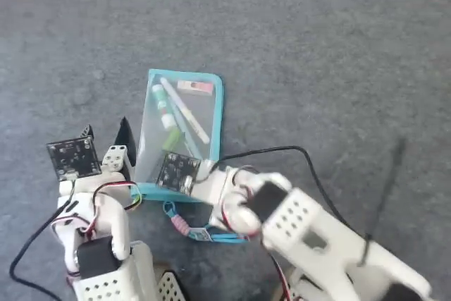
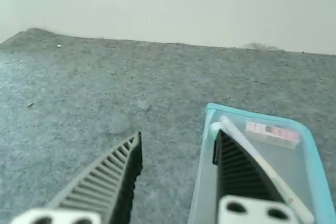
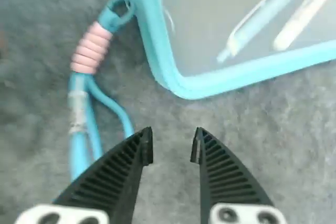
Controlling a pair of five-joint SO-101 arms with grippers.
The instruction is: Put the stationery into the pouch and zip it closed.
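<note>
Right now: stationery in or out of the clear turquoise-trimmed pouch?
In: white pen and pink eraser lie behind the clear pouch wall.

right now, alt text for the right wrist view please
The right tool, open, hangs over a grey mat just short of a corner of the clear, turquoise-edged pouch with pens inside. A turquoise strap with pink beads lies beside it.

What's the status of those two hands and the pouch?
Left hand open, beside pouch. Right hand open, empty, near pouch corner and loose strap. Pens inside pouch; zip state unclear.
</note>
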